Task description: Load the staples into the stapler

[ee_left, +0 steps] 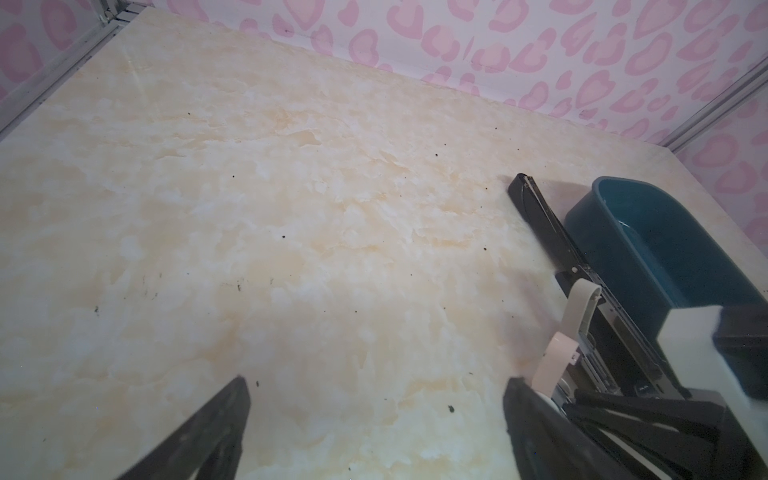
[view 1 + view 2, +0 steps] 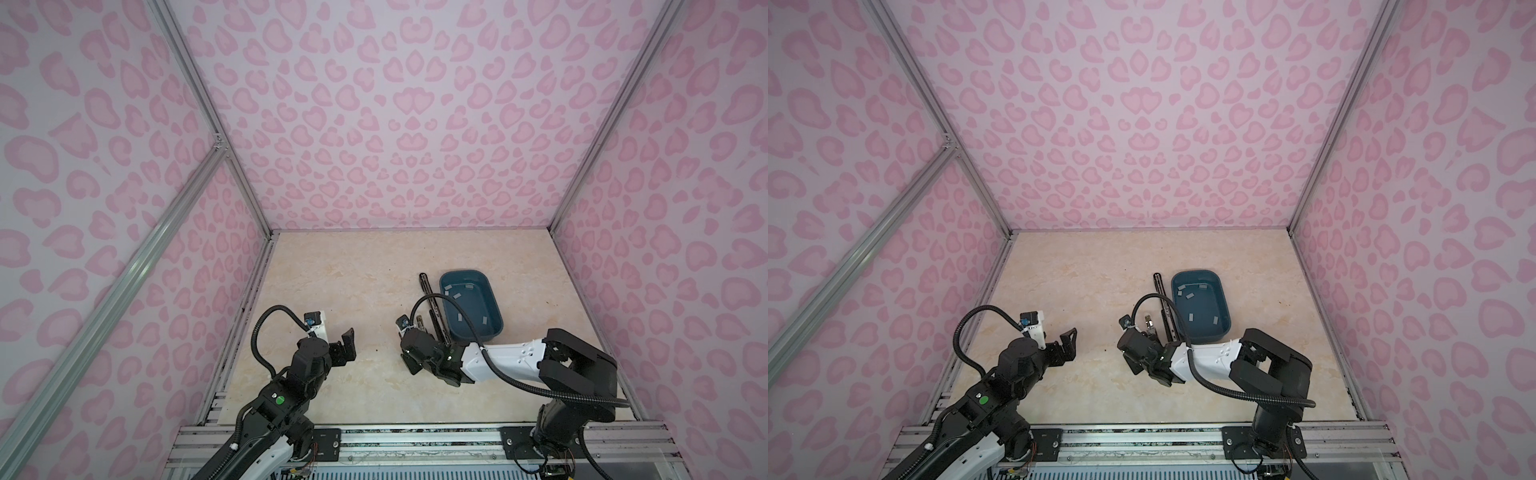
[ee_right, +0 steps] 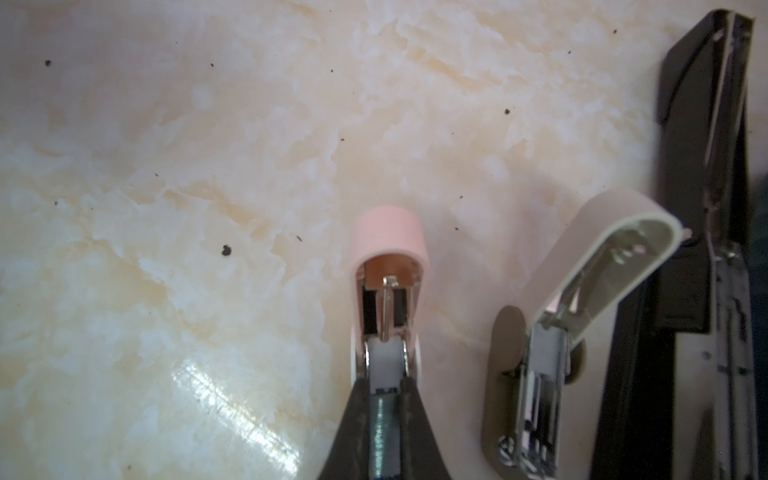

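Observation:
A small pink stapler (image 3: 390, 237) lies on the marble table with its lid hinged up and its magazine open. My right gripper (image 3: 384, 376) is shut on a grey strip of staples (image 3: 384, 432) that lies along that magazine. In both top views this gripper (image 2: 422, 332) hangs just left of a blue bin (image 2: 494, 328). Several loose staples (image 2: 457, 296) lie in the bin. My left gripper (image 2: 347, 345) hovers open and empty over bare table at the left, its fingers (image 1: 232, 407) wide apart.
A beige stapler (image 3: 540, 353) lies open beside the pink one. A long black stapler (image 3: 706, 208) lies open between it and the bin (image 1: 665, 249). Pink patterned walls close in the table on three sides. Dark specks dot the marble.

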`<state>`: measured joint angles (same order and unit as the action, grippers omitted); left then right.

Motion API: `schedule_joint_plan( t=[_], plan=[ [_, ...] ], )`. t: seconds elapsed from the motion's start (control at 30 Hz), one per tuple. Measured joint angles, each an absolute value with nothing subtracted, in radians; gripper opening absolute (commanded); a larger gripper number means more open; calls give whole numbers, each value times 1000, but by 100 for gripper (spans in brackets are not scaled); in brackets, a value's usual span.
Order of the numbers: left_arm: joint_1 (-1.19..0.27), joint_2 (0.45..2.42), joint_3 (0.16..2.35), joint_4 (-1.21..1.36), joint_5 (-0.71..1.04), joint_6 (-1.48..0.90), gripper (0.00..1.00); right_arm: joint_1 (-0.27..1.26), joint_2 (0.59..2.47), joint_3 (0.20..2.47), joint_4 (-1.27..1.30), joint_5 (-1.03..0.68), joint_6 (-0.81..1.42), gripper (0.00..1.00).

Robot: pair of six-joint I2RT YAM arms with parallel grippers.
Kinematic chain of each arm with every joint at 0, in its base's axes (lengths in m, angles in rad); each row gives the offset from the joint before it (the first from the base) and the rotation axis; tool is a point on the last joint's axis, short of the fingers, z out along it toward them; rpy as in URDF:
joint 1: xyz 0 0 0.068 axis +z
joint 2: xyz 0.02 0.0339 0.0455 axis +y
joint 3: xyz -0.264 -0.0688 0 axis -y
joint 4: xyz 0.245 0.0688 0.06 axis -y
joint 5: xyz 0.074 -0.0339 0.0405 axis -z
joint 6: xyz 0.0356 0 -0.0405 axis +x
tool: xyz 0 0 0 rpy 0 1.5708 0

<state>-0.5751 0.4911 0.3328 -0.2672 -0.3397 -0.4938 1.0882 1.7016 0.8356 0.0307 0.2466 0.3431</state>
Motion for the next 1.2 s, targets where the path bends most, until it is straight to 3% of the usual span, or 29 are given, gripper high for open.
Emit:
schedule_joint_plan(
  t=[1.2],
  plan=[
    [-575, 486, 329, -265, -338, -494, 96, 1086, 1712, 845, 7, 270, 329, 5]
  ],
)
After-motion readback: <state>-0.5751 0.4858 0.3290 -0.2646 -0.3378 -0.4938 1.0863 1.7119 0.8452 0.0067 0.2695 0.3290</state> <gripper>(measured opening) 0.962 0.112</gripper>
